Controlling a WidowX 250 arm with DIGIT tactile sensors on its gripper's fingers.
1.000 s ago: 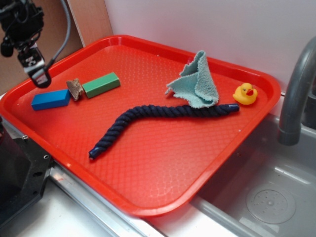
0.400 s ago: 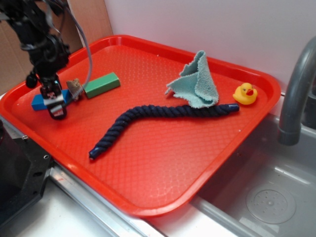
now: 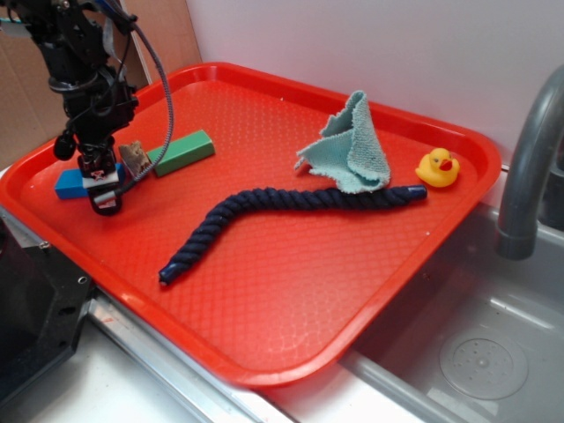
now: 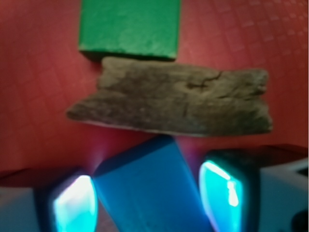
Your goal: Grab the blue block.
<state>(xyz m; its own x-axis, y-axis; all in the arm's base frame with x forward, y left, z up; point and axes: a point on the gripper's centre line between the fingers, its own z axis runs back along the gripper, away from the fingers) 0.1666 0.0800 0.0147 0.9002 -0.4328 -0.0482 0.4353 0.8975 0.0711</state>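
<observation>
Your arm reaches down from the frame's 10 o'clock corner, wrist near vertical. Your gripper [image 3: 104, 196] points straight down, low over the tray. In the wrist view its fingers [image 4: 223, 189] stand apart, one each side.

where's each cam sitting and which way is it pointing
Exterior: sits off the tray's near side, raised, looking down across the red tray toward the back wall; shows the arm and gripper at the left.
Wrist: rides on the gripper, looking down along the jaws at the tray; both fingers flank the blue block.
Shared: the blue block, the brown wood piece and the green block.
</observation>
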